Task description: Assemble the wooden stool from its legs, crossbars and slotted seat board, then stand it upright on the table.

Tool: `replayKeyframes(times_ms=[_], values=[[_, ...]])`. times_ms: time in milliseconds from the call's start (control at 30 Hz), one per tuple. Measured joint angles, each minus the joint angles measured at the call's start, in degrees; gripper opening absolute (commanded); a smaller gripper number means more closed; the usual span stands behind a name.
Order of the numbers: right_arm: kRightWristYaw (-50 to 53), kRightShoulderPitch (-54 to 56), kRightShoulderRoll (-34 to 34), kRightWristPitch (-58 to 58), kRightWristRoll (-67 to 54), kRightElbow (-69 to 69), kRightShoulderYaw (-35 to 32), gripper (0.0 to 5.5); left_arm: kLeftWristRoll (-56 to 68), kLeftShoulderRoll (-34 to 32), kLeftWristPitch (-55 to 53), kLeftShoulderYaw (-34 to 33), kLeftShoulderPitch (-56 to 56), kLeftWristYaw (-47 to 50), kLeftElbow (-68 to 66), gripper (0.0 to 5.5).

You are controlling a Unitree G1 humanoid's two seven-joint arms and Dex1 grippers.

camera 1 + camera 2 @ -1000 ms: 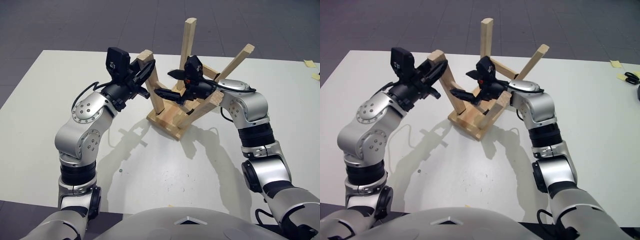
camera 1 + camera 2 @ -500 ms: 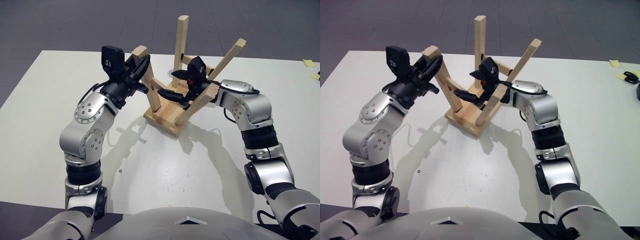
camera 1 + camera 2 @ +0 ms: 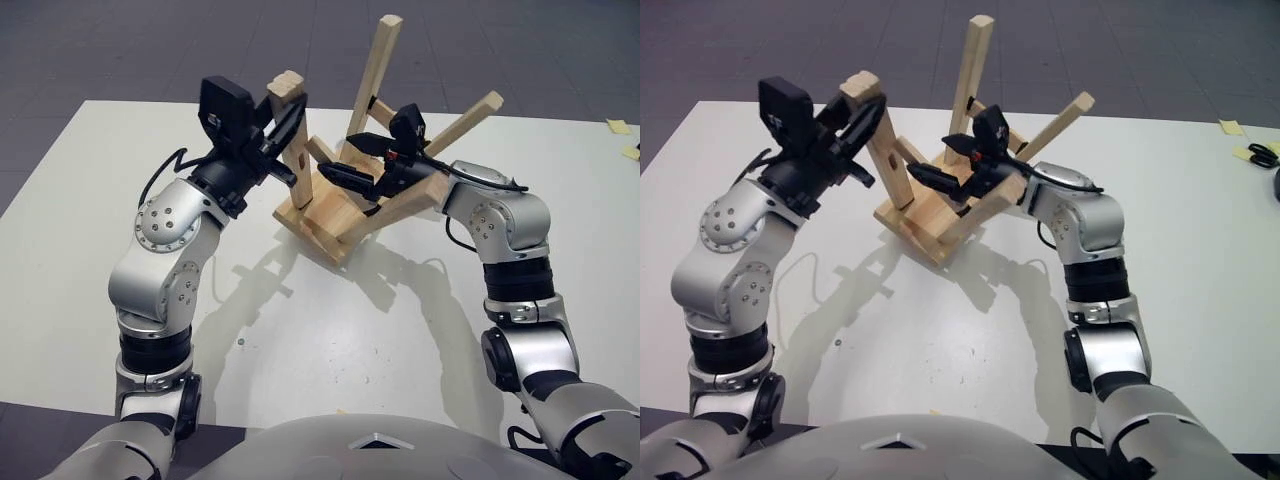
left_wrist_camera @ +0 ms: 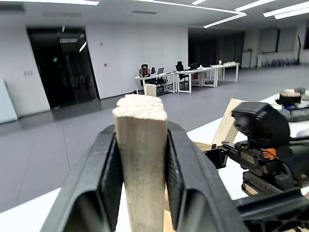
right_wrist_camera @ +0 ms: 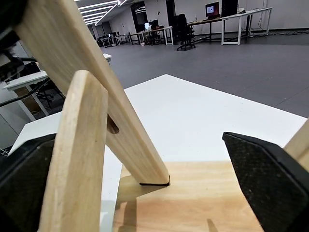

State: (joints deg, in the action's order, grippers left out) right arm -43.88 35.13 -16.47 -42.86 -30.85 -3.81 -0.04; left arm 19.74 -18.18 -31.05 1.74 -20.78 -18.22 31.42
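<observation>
One leg (image 4: 142,159) of upturned stool (image 3: 325,228) clamped between left fingers (image 4: 104,179).

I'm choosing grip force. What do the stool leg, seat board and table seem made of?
Stool leg: pale, bare-looking wood, grain and rough cut end visible. Seat board: same light wood, matte. Table: smooth white top; laminate or paint, unclear.

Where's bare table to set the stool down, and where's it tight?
Free on the table: the near strip between left arm and right arm, in front of the stool; the stretch outside the left arm; outside the right arm up to the yellow notes. Crowded: far middle, where left claw and right claw sit among the stool's legs.
</observation>
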Motion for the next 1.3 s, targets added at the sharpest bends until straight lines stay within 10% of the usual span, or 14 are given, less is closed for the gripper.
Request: replayKeyframes(times_ms=[700, 1033, 1300], values=[[10.2, -8.1, -3.4, -15.5, -41.8, 17.5, -25.8, 5.40, 8.2, 11.6, -12.5, -12.0, -1.0, 15.3, -7.0, 1.02], [5.2, -16.4, -15.5, -4.9, -21.1, 26.2, -12.6, 5.40, 7.7, 8.3, -13.7, -9.4, -0.7, 12.1, -5.6, 1.02], [-0.8, -16.8, -15.5, -2.3, -20.1, 26.0, -6.9, 4.04, 9.3, 7.8, -14.2, -6.8, -0.6, 8.4, -4.9, 1.02]])
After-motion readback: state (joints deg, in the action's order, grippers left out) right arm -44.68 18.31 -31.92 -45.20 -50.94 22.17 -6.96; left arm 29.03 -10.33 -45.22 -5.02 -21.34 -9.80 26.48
